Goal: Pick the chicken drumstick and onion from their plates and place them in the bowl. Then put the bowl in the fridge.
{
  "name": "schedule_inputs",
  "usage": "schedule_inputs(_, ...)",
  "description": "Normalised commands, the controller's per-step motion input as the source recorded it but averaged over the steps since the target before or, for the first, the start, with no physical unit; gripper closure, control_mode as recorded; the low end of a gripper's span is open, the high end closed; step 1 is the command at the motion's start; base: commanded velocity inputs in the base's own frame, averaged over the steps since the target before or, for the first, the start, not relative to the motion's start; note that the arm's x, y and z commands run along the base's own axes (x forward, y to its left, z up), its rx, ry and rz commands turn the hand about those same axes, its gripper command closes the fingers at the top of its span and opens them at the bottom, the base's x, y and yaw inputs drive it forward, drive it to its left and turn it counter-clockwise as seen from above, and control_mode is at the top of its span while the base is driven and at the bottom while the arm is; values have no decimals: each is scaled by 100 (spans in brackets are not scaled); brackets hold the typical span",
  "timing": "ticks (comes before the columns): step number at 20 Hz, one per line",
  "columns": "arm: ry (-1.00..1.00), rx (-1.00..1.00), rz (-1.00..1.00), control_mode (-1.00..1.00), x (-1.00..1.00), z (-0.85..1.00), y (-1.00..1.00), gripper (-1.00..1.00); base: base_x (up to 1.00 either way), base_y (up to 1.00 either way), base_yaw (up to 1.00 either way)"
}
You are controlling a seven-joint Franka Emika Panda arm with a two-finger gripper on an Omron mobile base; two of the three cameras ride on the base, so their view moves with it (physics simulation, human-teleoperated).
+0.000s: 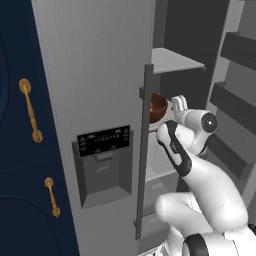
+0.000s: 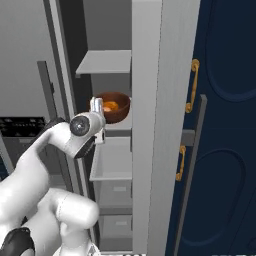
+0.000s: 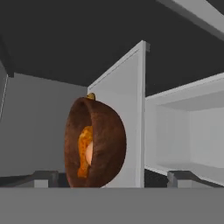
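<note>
you're on the last step: the bowl [image 2: 113,107] sits inside the fridge [image 1: 100,75] on a middle shelf, rim up, food inside. the tool [image 2: 97,106] is just beside its rim, fingers [image 3: 41,178] spread wide, holding nothing. next move, i judge: pull straight back out. bowl is round, no long axis.

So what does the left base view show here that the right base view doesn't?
Left base view alone: the fridge door's dispenser seen whole. Right base view alone: the orange food lying inside the bowl. Both share the open fridge, its grey inner shelves, the bowl on a shelf, brass cabinet handles and the gripper by the bowl.
</note>
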Motion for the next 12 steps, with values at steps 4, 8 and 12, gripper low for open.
schedule_inputs(4, 10, 0, 0, -100, -84, 98, 0, -100, 0, 0, 0)
schedule_inputs(8, 24, 0, 0, -100, -81, 37, 0, -100, 0, 0, 0)
schedule_inputs(12, 42, 0, 0, -100, -59, 54, 0, -100, 0, 0, 0)
